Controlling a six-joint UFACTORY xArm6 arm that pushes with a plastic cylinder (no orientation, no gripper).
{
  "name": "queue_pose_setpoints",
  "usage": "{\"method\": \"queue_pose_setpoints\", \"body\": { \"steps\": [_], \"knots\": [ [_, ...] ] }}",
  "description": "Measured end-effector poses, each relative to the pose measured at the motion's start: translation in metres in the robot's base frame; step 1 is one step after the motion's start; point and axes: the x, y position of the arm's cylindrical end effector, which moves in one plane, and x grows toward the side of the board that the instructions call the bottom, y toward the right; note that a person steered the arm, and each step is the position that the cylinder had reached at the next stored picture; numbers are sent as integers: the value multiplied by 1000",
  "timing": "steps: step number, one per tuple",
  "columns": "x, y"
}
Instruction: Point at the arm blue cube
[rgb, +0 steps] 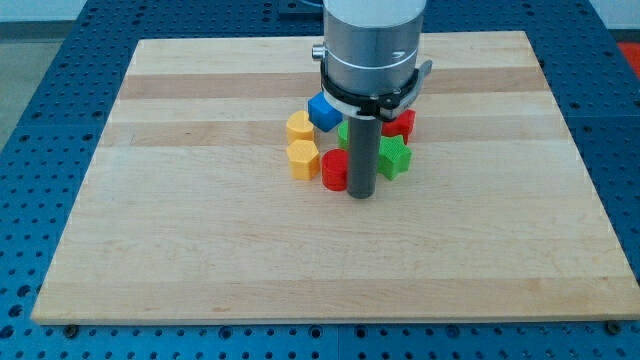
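**Rod planted at the cluster's lower edge, blue cube up at eleven o'clock**

The arm comes down from the view's top as a broad grey cylinder with a dark collar, ending in a straight dark rod that stands upright. My tip (362, 195) rests on the wooden surface (200, 250), just beside the red cylinder (334, 171), which sits at about nine o'clock from it. There are no fingers on this rig, so nothing is spread, pressed or pinching; the rod alone meets the surface.

The blue cube (322, 111) lies at about eleven o'clock from my tip, at the upper left of the cluster and partly under the collar's edge. It is apart from the tip, with the red cylinder and the rod's own shaft lying between.

Two yellow blocks sit to the left: an upper yellow block (299, 126) and, just below it, a yellow hexagonal block (303, 158). A green star-shaped block (395, 156) is at about two o'clock from the tip, with a red block (402, 123) above it, partly hidden by the collar. Another green block (343, 131) shows only as a sliver behind the rod.

No readable writing shows anywhere.
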Motion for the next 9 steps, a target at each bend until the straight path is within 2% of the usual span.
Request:
{"method": "queue_pose_setpoints", "body": {
  "steps": [3,6,7,9],
  "knots": [
    [3,0],
    [9,-61],
    [4,-62],
    [-23,-106]
  ]
}}
